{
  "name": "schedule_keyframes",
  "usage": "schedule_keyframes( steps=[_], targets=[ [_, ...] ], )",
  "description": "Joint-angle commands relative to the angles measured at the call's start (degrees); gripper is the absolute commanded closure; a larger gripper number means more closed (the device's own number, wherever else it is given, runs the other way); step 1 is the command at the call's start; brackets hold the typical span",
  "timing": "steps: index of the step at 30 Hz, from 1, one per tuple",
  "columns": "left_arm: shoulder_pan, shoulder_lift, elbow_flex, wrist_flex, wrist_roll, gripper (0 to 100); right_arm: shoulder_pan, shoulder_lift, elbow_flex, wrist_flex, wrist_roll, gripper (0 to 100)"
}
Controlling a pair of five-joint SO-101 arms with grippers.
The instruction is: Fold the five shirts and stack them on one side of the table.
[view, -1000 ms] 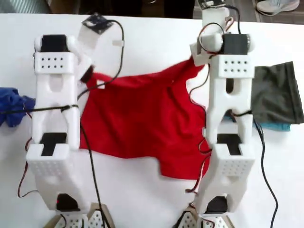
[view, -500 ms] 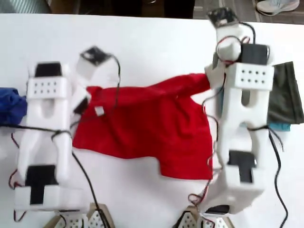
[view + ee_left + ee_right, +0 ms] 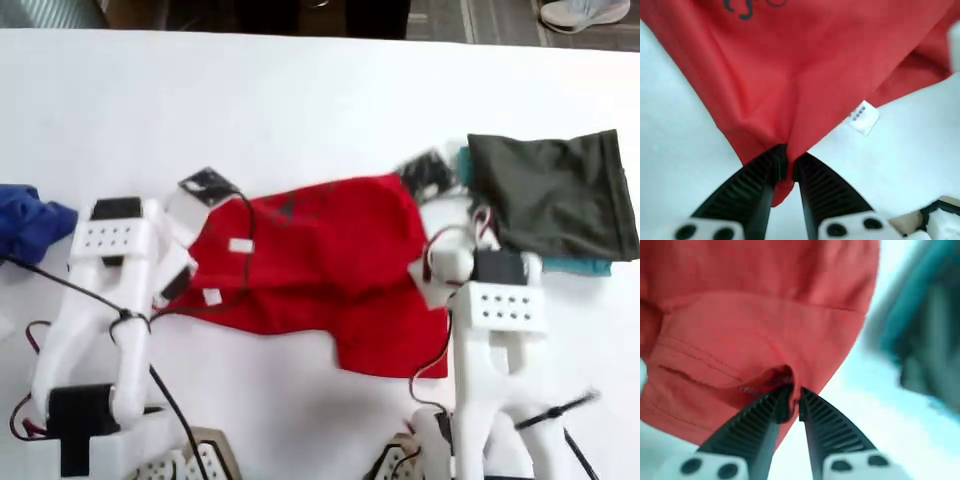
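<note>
A red shirt lies across the middle of the white table, its far half doubled over toward the near side. My left gripper is shut on a bunched edge of the red shirt at the shirt's left side. At the shirt's right side, my right gripper is shut on a hemmed fold of the red shirt. A folded dark grey shirt lies on a teal one at the right. A crumpled blue shirt sits at the left edge.
Both arms' white bodies and cables stand over the near part of the table. The far half of the table is bare white surface. A white care label hangs from the red shirt.
Both arms pulled back toward the near edge, carrying the red shirt's far edge with them and folding it over itself. The grey shirt, once partly covered by the right arm, now shows fully.
</note>
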Motion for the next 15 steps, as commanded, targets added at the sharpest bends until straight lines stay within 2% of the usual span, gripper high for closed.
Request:
schedule_keyframes(
  steps=[1,4,9,11,15],
  targets=[
    [-1.14,-2.46,3.47,-5.54,-0.44,97,-0.31,-1.54,5.27,-4.70,0.44,97.4],
    [-1.76,-2.46,6.55,-8.35,-1.23,97,-0.48,-0.13,7.21,-5.58,2.02,93.9],
    [-3.16,-2.90,7.08,-8.44,-2.46,96,-0.13,1.54,7.30,-5.58,4.31,79.1],
    [-4.13,-2.90,5.23,-8.00,-2.55,92,-0.22,0.48,6.77,-5.49,4.75,75.3],
    [-7.21,-2.99,-4.35,-2.20,-2.73,82,-0.04,-3.91,3.16,-5.14,4.31,74.8]
  ],
)
